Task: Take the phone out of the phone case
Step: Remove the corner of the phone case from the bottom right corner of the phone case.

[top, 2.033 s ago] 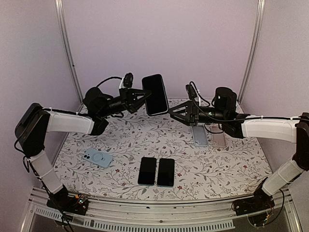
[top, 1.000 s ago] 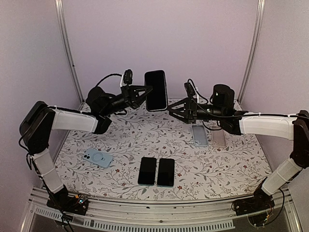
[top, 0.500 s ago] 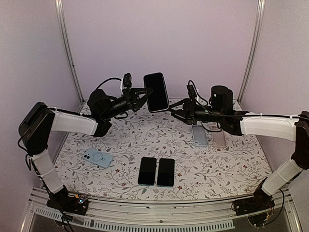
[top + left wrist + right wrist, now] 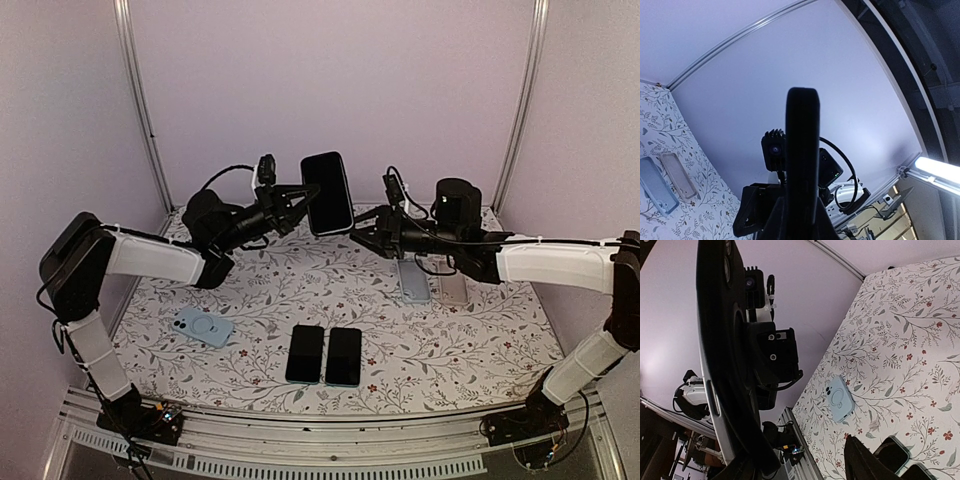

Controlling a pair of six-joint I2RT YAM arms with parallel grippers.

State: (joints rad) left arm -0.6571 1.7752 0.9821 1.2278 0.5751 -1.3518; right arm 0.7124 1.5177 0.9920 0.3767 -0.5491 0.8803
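Observation:
My left gripper [image 4: 303, 200] is shut on a dark phone in its black phone case [image 4: 328, 193] and holds it upright above the back of the table. The left wrist view shows that phone edge-on [image 4: 802, 165], rising from between my left gripper [image 4: 801, 222]. My right gripper [image 4: 358, 228] hovers just right of the phone's lower edge, jaws apart. In the right wrist view the phone and its case [image 4: 722, 355] fill the left side by one finger [image 4: 747, 467], and my left gripper and the table show between that finger and the other [image 4: 860, 460].
A light blue case [image 4: 203, 326] lies back up at the left of the floral table [image 4: 480, 340]. Two dark phones [image 4: 306, 353] [image 4: 343, 356] lie side by side near the front. A blue case [image 4: 413, 280] and a pink case [image 4: 453, 287] lie under the right arm.
The left arm has shifted the phone slightly right and straightened it. The right gripper has drawn closer to the phone's edge and its jaws have narrowed a little.

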